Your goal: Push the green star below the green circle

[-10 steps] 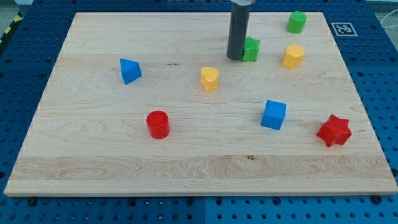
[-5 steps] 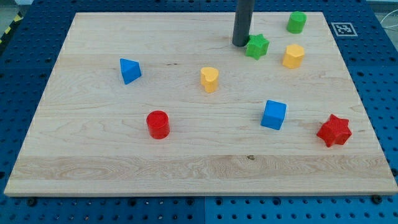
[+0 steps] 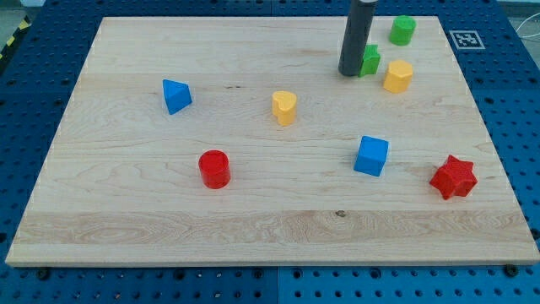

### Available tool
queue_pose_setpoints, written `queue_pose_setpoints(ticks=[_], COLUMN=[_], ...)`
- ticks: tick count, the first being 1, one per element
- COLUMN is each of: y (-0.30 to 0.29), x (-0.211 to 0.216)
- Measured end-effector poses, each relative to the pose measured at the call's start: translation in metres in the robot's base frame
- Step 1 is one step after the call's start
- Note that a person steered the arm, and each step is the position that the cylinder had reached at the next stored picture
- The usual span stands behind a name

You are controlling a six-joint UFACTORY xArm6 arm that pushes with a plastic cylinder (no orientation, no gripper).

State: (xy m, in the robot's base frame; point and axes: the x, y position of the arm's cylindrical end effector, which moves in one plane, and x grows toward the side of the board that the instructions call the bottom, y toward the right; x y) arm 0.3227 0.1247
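My tip (image 3: 349, 73) presses against the view's left side of the green star (image 3: 369, 60) — I carry no gripper, only a bare rod, so nothing is held.

The wooden board (image 3: 253, 228) lies on a blue pegboard table (image 3: 25, 101); my dark rod (image 3: 355, 38) comes down from the view's top and hides part of the star. The star sits lower-left of the green circle (image 3: 402, 30) — just left of the yellow hexagon (image 3: 398, 76). Elsewhere: red star (image 3: 453, 177) at the right edge, blue cube (image 3: 371, 156), red cylinder (image 3: 214, 169), blue triangle (image 3: 175, 96), yellow heart (image 3: 284, 108) near the middle.
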Motion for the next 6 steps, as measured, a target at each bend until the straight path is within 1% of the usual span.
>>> queue_pose_setpoints(ticks=[2,4,5,6], y=[0.023,0.072,0.069,0.016], x=[-0.038,-0.044,-0.028,-0.013])
